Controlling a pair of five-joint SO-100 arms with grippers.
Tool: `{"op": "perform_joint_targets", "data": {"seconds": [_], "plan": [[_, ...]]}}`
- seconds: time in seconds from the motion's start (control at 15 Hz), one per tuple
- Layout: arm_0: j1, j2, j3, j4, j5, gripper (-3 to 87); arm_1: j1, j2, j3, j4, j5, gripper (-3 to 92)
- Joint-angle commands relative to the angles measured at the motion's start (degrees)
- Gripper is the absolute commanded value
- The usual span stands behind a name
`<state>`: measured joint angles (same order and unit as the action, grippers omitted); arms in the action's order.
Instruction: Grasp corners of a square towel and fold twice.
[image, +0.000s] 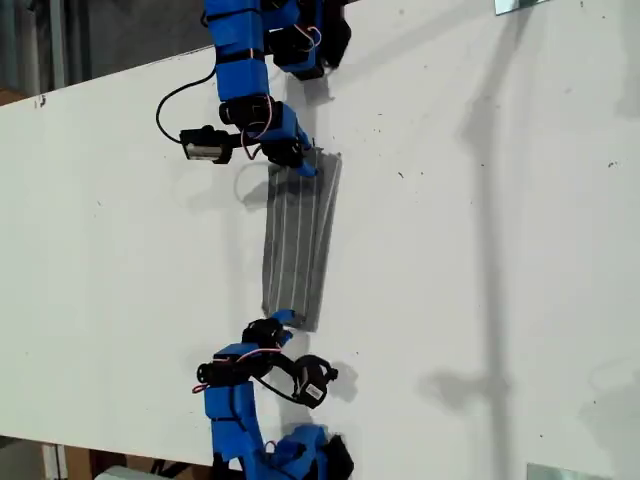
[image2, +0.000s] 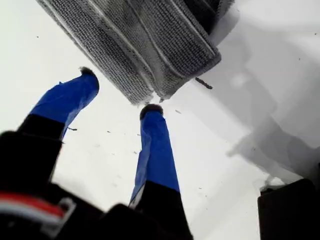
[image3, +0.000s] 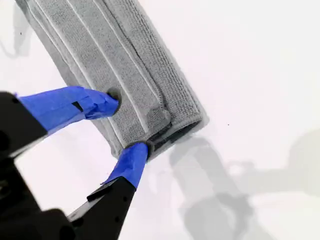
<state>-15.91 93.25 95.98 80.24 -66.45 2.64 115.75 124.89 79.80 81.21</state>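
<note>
You will find the white table (image: 480, 250) bearing the towel (image: 298, 240), folded into a narrow strip between both arms. My second gripper (image3: 127, 122) straddles one end, jaws wide. My first gripper (image2: 119, 91) stands spread just off a corner (image2: 159, 94).

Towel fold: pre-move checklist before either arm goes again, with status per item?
1. The square towel lies flat as a narrow folded strip: ok.
2. My first tool is open, its tips just short of the towel's end and off the cloth: ok.
3. My second tool is off the cloth: not ok. It is open, with one tip on the top layer and the other at the end edge.
4. Layers closed at that end: not ok, a dark gap shows.
5. Fold count: cannot tell.
</note>
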Motion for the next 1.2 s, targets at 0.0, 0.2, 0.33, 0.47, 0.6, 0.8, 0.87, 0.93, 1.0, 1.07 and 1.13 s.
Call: {"op": "perform_joint_targets", "data": {"seconds": [0.0,0.2,0.33,0.47,0.6,0.8,0.87,0.93,1.0,1.07,1.13], "plan": [[-2.0,8.3,-0.1,3.2,0.6,15.2,1.6,3.0,0.7,0.3,0.0,24.6],[-1.1,19.2,7.6,4.0,-1.3,15.2,7.1,5.4,9.8,-3.0,-1.8,30.9],[0.0,24.4,16.1,-0.3,-2.9,15.2,9.8,5.4,13.4,-3.9,-3.8,32.0],[1.7,29.2,21.4,-3.1,-4.7,15.2,13.6,2.7,15.0,-5.6,-7.6,32.3],[4.3,33.7,25.5,-5.3,-7.3,15.2,15.3,-4.1,13.4,-8.5,-11.2,32.3],[6.5,39.5,31.6,-7.2,-10.1,15.2,11.4,-13.9,8.5,-13.0,-11.5,30.9],[7.0,41.3,33.2,-7.4,-10.8,15.2,10.4,-16.0,8.3,-15.5,-11.2,30.1],[7.5,43.2,34.7,-7.6,-11.4,15.2,9.0,-17.1,7.9,-18.3,-11.0,30.1],[7.8,45.1,35.9,-7.8,-11.9,15.2,7.7,-17.8,7.0,-20.2,-10.6,30.0],[8.2,46.8,36.8,-7.8,-12.2,15.2,6.8,-17.9,5.6,-21.7,-10.5,30.0],[8.6,48.9,37.6,-7.3,-12.9,15.2,6.2,-17.8,4.5,-22.1,-10.1,29.9]]}}
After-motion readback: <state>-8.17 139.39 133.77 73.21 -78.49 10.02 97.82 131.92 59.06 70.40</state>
